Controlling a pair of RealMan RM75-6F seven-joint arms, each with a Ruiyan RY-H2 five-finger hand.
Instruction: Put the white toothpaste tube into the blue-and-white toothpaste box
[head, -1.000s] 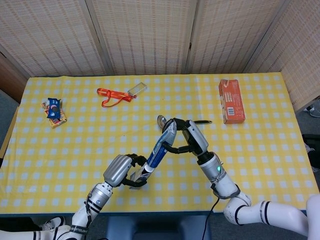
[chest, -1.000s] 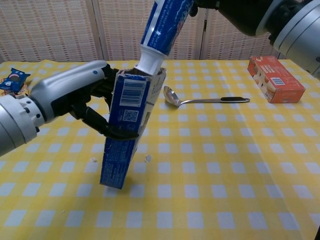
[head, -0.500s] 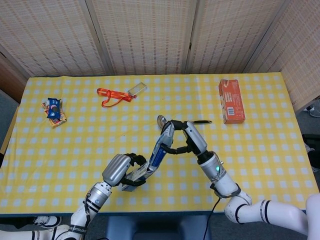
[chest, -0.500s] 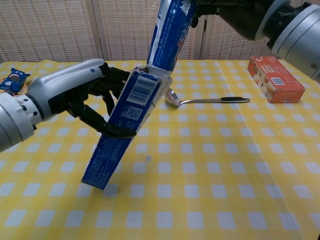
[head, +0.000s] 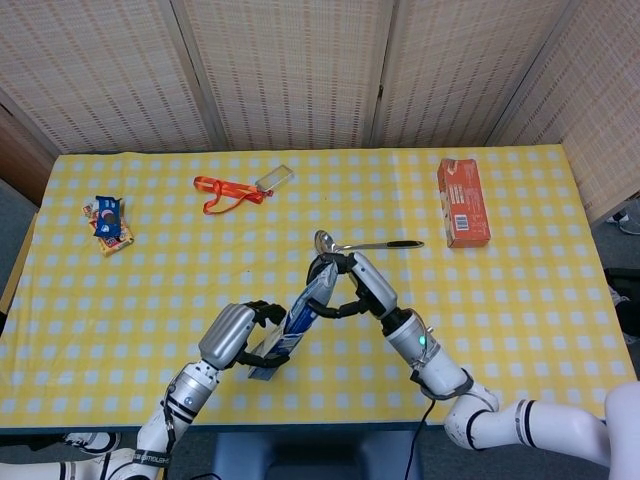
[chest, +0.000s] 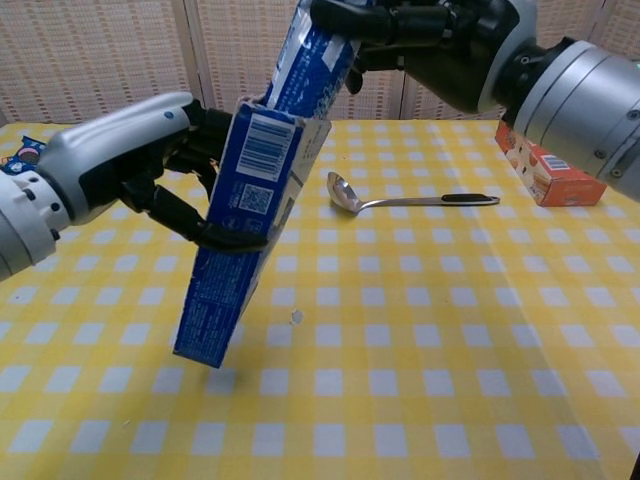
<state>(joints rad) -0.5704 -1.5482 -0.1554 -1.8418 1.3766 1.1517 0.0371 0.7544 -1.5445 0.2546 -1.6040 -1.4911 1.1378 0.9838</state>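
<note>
Toothpaste tube going into its box, both held above the checked worktop.
Head view: left hand grasps the tilted box; right hand grips the tube's upper end. Chest view: the tube's lower part sits inside the box's open top; a spoon lies behind.

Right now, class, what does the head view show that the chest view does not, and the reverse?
Only the head view shows the orange lanyard lying at the table's far side. Only the chest view shows the barcode on the toothpaste box. Both show the left hand holding the tilted box, the right hand holding the toothpaste tube at its upper end, the spoon and the orange carton.
</note>
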